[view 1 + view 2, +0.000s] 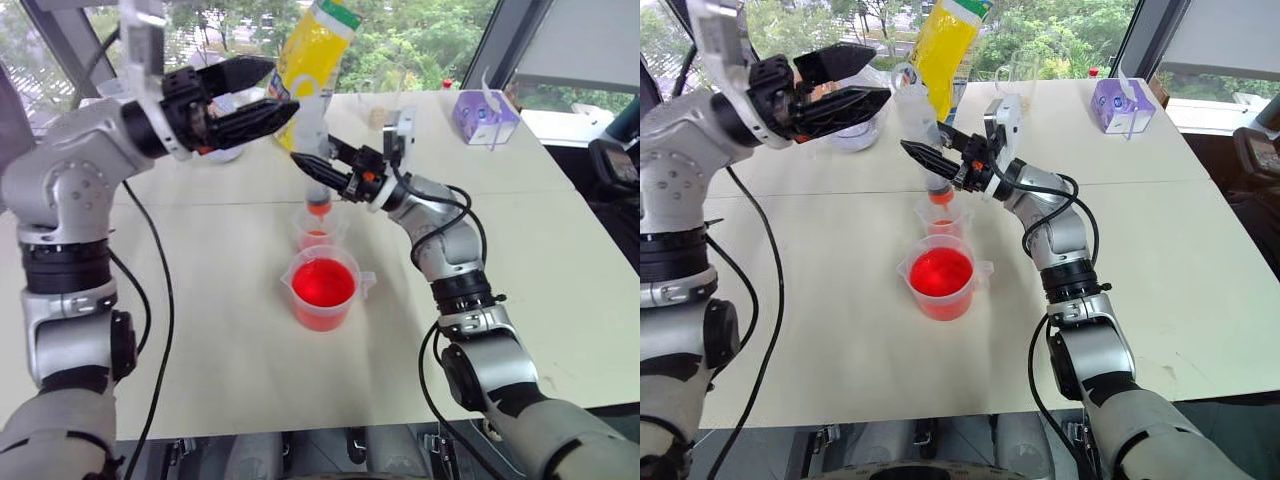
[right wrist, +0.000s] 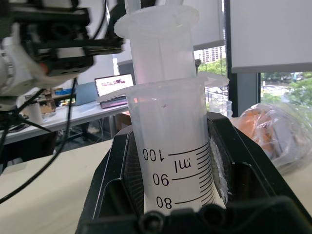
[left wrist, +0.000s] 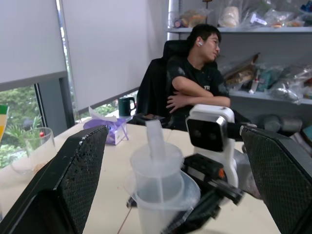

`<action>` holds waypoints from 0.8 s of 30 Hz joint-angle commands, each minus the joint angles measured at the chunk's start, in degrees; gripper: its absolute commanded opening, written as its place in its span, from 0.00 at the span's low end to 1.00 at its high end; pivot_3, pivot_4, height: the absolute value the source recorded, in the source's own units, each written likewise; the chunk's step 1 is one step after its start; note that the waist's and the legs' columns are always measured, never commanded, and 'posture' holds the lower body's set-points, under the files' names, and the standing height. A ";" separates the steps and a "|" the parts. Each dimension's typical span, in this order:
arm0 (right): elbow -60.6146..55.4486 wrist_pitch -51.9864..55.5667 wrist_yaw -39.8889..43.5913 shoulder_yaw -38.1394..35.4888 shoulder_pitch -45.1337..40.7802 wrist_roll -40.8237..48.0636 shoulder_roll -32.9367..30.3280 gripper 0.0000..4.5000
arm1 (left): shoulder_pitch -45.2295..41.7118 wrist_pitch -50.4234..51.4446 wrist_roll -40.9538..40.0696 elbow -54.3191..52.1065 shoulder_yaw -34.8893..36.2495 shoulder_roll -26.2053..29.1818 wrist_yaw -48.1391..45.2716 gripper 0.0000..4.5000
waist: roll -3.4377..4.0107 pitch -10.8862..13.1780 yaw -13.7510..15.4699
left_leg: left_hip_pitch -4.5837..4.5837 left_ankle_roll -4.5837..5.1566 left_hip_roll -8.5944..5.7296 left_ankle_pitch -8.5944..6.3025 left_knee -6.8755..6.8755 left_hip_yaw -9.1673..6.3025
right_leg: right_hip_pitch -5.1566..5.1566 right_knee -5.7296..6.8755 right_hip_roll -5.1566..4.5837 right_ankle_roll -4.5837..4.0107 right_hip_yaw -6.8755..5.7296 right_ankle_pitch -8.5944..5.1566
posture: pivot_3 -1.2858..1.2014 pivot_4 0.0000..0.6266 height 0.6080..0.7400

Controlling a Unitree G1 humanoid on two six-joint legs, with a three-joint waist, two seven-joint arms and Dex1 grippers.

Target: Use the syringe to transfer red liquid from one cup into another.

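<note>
The right gripper (image 1: 318, 170) pinches the syringe (image 1: 316, 160) by its stiff, slick barrel, upright over the small cup (image 1: 318, 230) mid-tabletop (image 1: 560, 250); the spread left gripper (image 1: 262, 92) should likely press the plunger.

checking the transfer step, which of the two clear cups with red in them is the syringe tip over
The small narrow cup, the farther of the two. The syringe stands upright above it; the wide spouted beaker, far fuller of red liquid, sits nearer, nothing over it.

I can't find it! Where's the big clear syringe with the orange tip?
The big clear plastic syringe stands upright mid-table in the right gripper, its orange tip over the small narrow clear cup, just behind the wide red-filled beaker.
</note>
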 commanded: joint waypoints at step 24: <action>-3.78 0.33 -0.35 -1.27 -1.77 0.77 0.73 0.32 | 0.65 -2.82 5.57 0.66 -4.00 -3.09 -2.44 0.01 | 0.00 0.00 -0.09 | 0.00 0.02 0.03 -0.01 0.00 0.00 | -0.01 0.00 -0.01 0.00 0.00 0.00 | 0.52 0.24 1.00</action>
